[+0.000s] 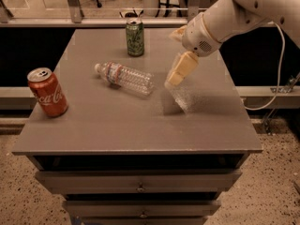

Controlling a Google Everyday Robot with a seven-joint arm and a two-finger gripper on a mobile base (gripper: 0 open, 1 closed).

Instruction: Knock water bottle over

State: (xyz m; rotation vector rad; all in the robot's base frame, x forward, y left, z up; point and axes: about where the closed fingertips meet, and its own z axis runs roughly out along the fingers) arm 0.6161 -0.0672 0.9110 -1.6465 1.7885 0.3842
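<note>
The water bottle (125,78), clear ribbed plastic with a white cap and a pale label with a red band, lies on its side in the middle of the grey table (136,116), cap pointing to the back left. My gripper (176,77) hangs from the white arm that enters at the upper right. It sits just right of the bottle's base, a little above the tabletop, apart from the bottle and holding nothing.
A red Coca-Cola can (47,92) stands upright near the table's left edge. A green soda can (135,37) stands upright at the back centre. Drawers run below the table's front edge. A white cable hangs at the right.
</note>
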